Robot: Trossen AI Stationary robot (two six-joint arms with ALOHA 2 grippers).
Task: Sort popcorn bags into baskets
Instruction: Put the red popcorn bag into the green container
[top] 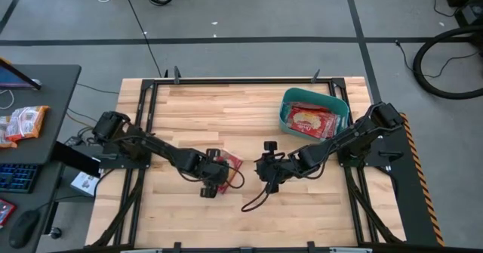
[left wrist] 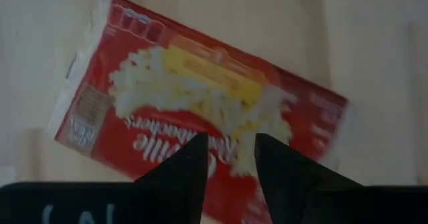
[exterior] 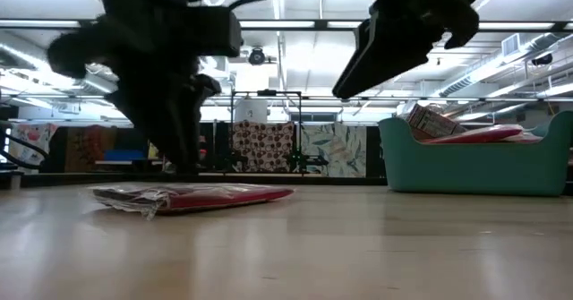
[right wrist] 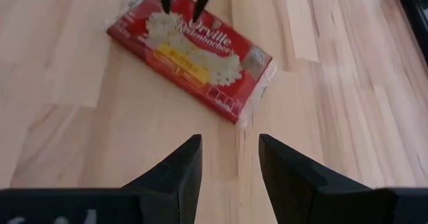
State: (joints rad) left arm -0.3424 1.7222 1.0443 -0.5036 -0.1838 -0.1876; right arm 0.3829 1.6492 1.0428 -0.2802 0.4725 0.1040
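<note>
I have the left gripper [right wrist: 182, 5] spread right over the popcorn bag [right wrist: 192, 56], nearer than the spread right gripper [right wrist: 226, 158].

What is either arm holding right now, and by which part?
Nothing is held. The left gripper hovers over the popcorn bag lying flat on the table, fingers apart. The right gripper is open and empty beside it.

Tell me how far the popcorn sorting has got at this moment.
Done: some red popcorn bags already lie in the teal basket. In hand: one popcorn bag lies flat on the table, the left end effector right above it, fingers slightly apart, nothing gripped yet. Left: grasp it and move it to the basket. The right end effector hovers open nearby.
</note>
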